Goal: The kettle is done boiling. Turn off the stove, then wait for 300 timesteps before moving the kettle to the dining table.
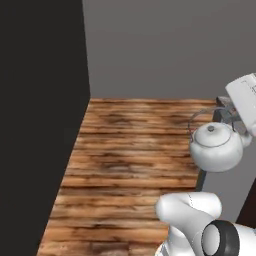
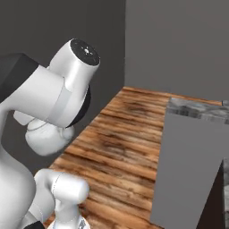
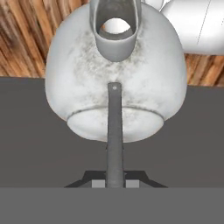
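The white kettle (image 1: 215, 148) hangs in the air by its thin wire handle (image 3: 114, 131), spout pointing toward the hand. My gripper (image 1: 233, 118) is shut on the top of that handle; in the hand view the gripper (image 3: 114, 183) has its fingertips pinched around the wire, with the kettle (image 3: 113, 74) just beyond. The kettle hangs clear of the end of the dining table (image 2: 193, 110), whose grey marbled top and flat grey end panel (image 1: 226, 192) show at the right. The stove is out of view.
A wooden plank floor (image 1: 130, 150) spreads left of the table. A dark wall (image 1: 40, 125) bounds it on the left and a grey wall (image 1: 165, 45) at the back. My own arm (image 2: 58, 103) looms in the right base view.
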